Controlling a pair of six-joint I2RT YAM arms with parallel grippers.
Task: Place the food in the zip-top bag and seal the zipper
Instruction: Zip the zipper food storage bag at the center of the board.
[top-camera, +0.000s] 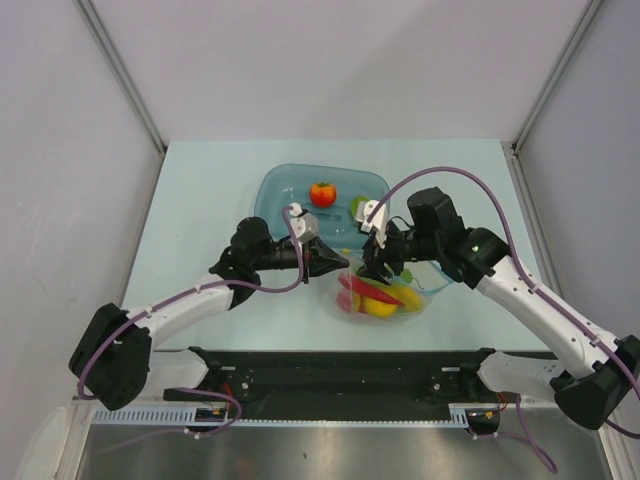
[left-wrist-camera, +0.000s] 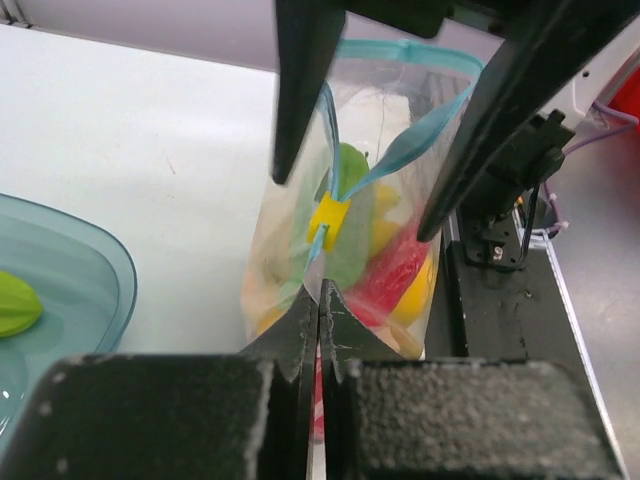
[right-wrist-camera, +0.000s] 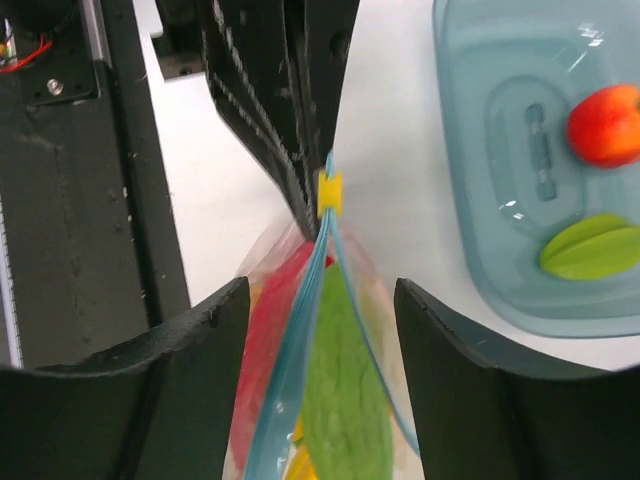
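The zip-top bag (top-camera: 385, 297) stands on the table, holding a green vegetable (right-wrist-camera: 345, 400), a red chili (right-wrist-camera: 272, 330) and yellow food (left-wrist-camera: 418, 295). My left gripper (left-wrist-camera: 320, 290) is shut on the bag's end edge, just below the yellow slider (left-wrist-camera: 328, 215) of the blue zipper (left-wrist-camera: 415, 140). From the slider the two blue strips spread apart, so the mouth is open there. My right gripper (right-wrist-camera: 320, 300) is open, one finger on each side of the bag's mouth, not touching it. A red tomato (top-camera: 322, 193) and a green starfruit (top-camera: 358, 207) lie in the tray.
The translucent blue-green tray (top-camera: 285, 185) sits just behind the bag and both grippers. The black base rail (top-camera: 340, 365) runs along the table's near edge, close to the bag. Grey walls enclose the table at left, right and back.
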